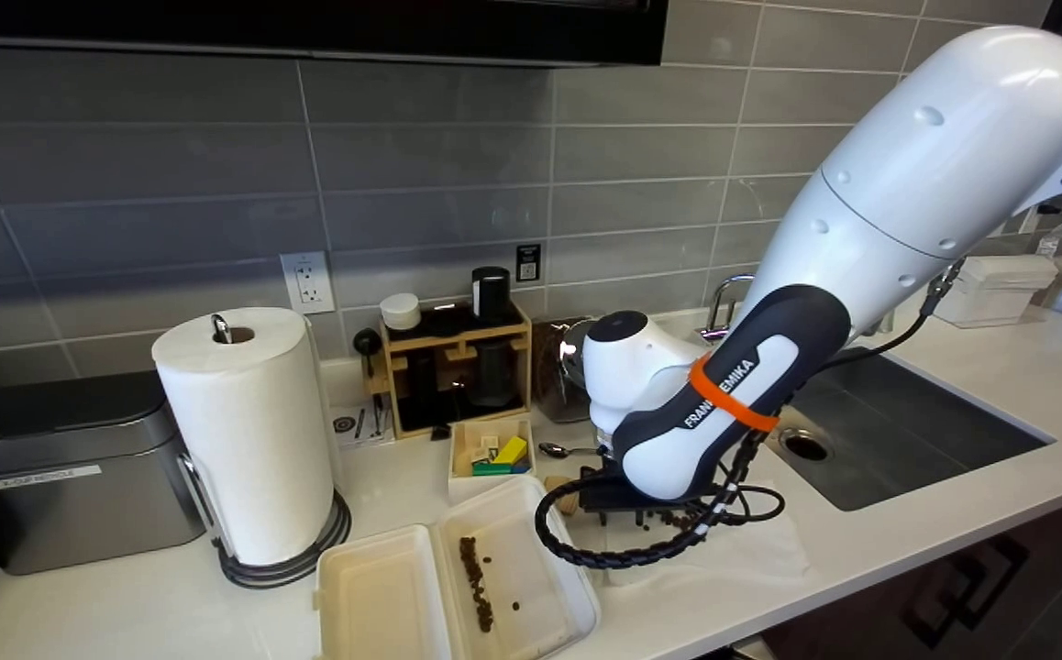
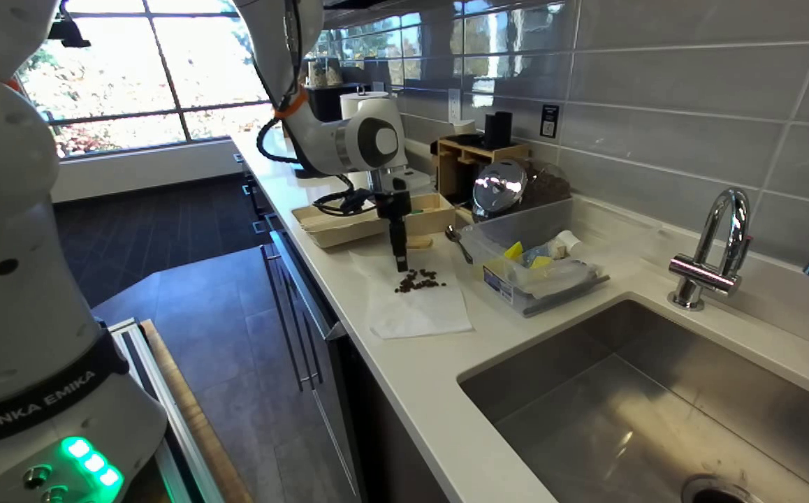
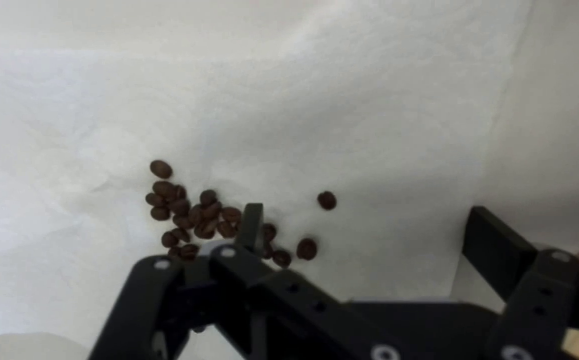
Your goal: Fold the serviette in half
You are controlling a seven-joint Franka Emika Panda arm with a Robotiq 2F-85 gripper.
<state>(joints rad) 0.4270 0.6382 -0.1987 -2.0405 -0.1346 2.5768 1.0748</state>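
The serviette (image 2: 422, 318) is a thin white paper sheet lying flat and unfolded on the counter. It also shows in an exterior view (image 1: 760, 550), partly hidden by the arm, and fills most of the wrist view (image 3: 369, 125). A cluster of dark brown beans (image 3: 194, 215) lies on it, and the beans also show in an exterior view (image 2: 418, 281). My gripper (image 3: 364, 215) is open with nothing between its fingers. It points down over the serviette, one finger above the beans and the other near the paper's edge. In an exterior view the gripper (image 2: 402, 267) is low beside the beans; contact cannot be told.
An open cream tray (image 1: 384, 596) with some beans sits beside the serviette. A small box (image 1: 474, 490), a spoon (image 2: 455, 241) and a wooden piece (image 2: 420, 242) are behind it. A clear plastic bin (image 2: 499, 283) and the sink (image 2: 474, 381) are nearby. A paper-towel roll (image 1: 247, 440) stands farther off.
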